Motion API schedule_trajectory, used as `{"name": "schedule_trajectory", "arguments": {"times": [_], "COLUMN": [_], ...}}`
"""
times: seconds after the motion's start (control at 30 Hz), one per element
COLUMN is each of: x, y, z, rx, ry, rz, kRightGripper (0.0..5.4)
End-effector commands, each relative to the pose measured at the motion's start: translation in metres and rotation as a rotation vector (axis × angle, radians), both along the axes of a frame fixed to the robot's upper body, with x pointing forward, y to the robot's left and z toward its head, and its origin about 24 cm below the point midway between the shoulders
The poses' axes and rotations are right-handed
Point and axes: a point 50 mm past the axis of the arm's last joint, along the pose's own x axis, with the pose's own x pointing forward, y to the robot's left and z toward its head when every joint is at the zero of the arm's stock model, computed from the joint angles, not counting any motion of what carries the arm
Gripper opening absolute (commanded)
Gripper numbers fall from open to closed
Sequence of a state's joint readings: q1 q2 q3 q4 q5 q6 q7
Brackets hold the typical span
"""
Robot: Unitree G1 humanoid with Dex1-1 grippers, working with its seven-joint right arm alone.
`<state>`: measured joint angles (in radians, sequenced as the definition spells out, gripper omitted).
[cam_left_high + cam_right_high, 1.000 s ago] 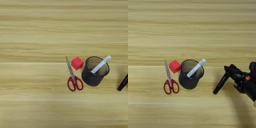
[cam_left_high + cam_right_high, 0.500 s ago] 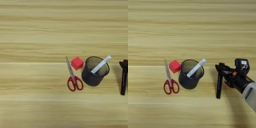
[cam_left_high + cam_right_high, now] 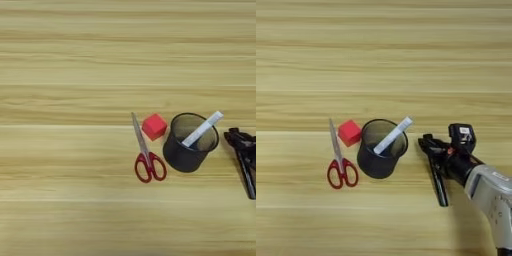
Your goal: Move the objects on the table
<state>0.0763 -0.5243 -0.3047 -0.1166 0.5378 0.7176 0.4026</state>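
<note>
- A black mesh cup (image 3: 382, 155) is seen standing upright on the wooden table (image 3: 75, 60), right of the middle and towards the near side.
- A thin white strip (image 3: 392, 135) is propped inside the cup, its upper end leaning over the rim on the right.
- A small red cube (image 3: 154, 126) lies just beside the cup on its left, and red-handled scissors (image 3: 145, 155) lie shut just beside the cube, blades pointing away from the robot.
- The right gripper (image 3: 437, 172) is held just to the right of the cup, apart from it; a long black pen-like object held in it points down towards the near edge of the table.
- The gripper is judged to be clenched; the pen-like object is seen to be held in it.
- The pen-like object is seen to be lifted, so the moving is judged to have begun here.
- The cup with its strip is judged the likeliest thing to be reached next, being nearest the gripper; the cube and scissors would remain.
</note>
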Motion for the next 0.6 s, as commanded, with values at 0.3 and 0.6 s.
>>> {"name": "schedule_trajectory", "arguments": {"times": [0.3, 0.6], "x": [0.022, 0.022], "y": [-0.004, -0.005], "z": [0.012, 0.008], "rx": [-0.064, -0.063], "ry": [-0.115, -0.111], "rz": [0.006, 0.006], "kRightGripper": [1.05, 1.69]}}
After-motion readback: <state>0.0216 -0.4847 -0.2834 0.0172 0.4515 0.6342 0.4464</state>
